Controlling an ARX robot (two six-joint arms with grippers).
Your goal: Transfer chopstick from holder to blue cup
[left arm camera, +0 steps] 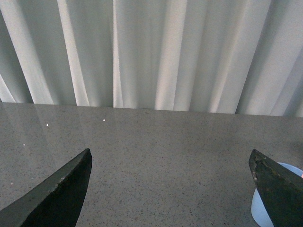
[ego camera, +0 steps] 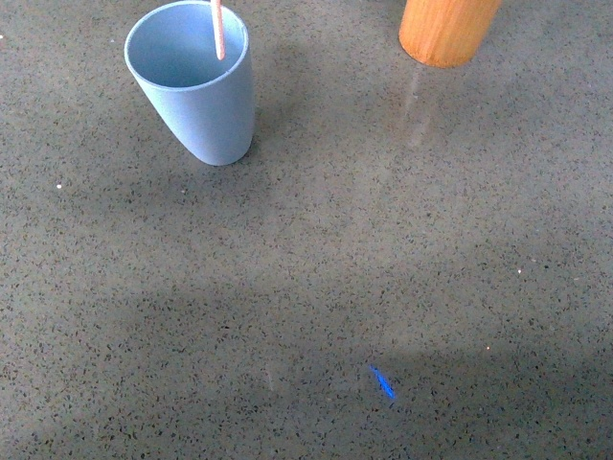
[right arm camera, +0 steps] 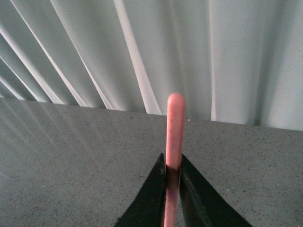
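The light-blue cup (ego camera: 196, 86) stands upright at the back left of the grey table in the front view. A pale pink chopstick (ego camera: 217, 29) comes down from the top edge with its lower tip inside the cup's mouth. The orange-tan bamboo holder (ego camera: 447, 29) stands at the back right, cut off by the top edge. My right gripper (right arm camera: 173, 163) is shut on the chopstick (right arm camera: 174, 127), whose rounded end sticks out past the black fingers. My left gripper (left arm camera: 170, 163) is open over bare table, with the blue cup's rim (left arm camera: 265, 208) beside one finger. Neither gripper shows in the front view.
A small blue mark (ego camera: 383, 383) lies on the speckled grey table (ego camera: 316, 268) near the front. White pleated curtains (left arm camera: 156, 52) hang behind the table's far edge in both wrist views.
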